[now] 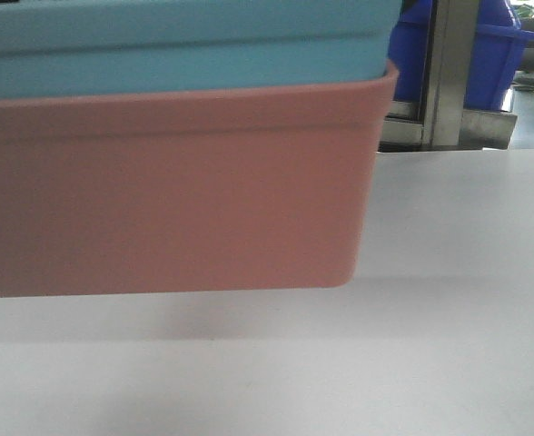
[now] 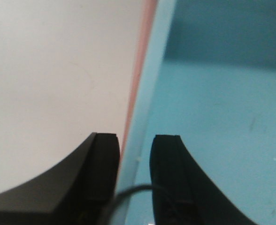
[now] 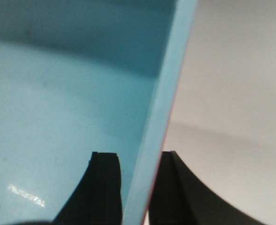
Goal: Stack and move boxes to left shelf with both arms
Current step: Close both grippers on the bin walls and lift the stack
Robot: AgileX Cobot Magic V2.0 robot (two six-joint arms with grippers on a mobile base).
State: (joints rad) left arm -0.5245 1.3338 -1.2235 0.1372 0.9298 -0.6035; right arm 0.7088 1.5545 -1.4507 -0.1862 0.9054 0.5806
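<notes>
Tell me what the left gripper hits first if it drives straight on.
The left gripper straddles the nested walls of the blue box and pink box; likely the blue box's floor first, depth unclear.

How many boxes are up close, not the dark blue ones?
2. The light blue box sits nested inside the pink box, on the left of the front view. Anything beyond the picture's edge is hidden.

The light blue bin (image 1: 176,54) nests upright inside the salmon pink bin (image 1: 158,200), rim protruding.
</notes>
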